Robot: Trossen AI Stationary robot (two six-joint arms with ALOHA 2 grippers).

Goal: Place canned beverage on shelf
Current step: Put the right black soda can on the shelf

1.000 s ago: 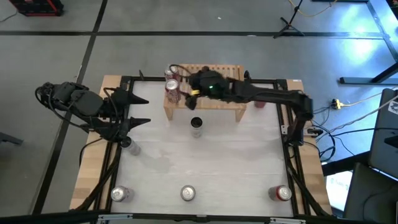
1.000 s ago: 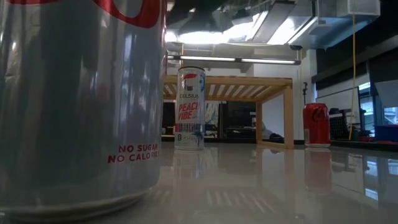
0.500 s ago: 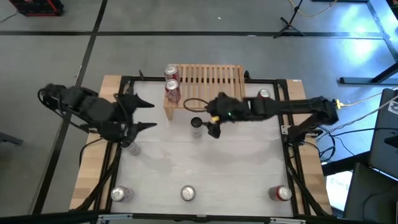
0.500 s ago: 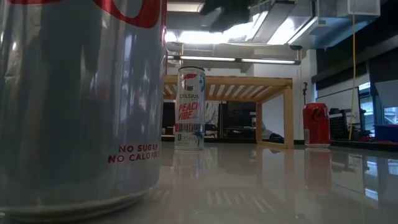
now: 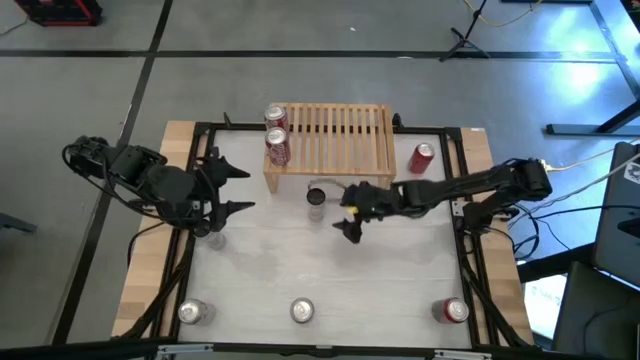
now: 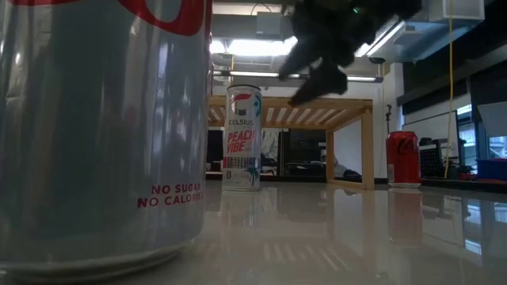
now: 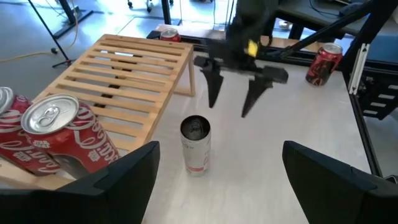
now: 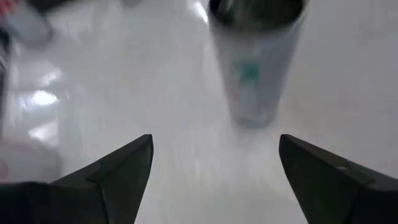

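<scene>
I am looking down on a white table (image 5: pixel 300 260) framed in black rails, standing on a grey floor with dark seams. At the far edge sits the shelf (image 5: pixel 330 140), a light-wood slatted rack, and two red cans (image 5: pixel 276 135) stand on its left end, one behind the other. On the table just in front of the shelf stands a slim white can (image 5: pixel 316 204); from the low view I read "Peach Vibe" on its label (image 6: pixel 242 139), and the shelf (image 6: pixel 317 111) rises behind it.

My right gripper (image 5: pixel 350 222) hangs over the table just to the right of that slim can, apart from it. Its fingers are spread wide and hold nothing. Through the right wrist camera I see the slim can (image 8: pixel 255 62) ahead of the two dark fingertips (image 8: pixel 121 165), blurred, with bare table between them. The left wrist camera shows the same gripper (image 7: pixel 239 93) hovering above and a little behind the slim can (image 7: pixel 195 146).

My left gripper (image 5: pixel 228 190) waits over the left side of the table, fingers spread, pointing toward the middle.

Another red can (image 5: pixel 422 158) stands on the table to the right of the shelf. Three more cans (image 5: pixel 300 311) line the near edge, and one silver can (image 5: pixel 213 237) stands below the left gripper.
</scene>
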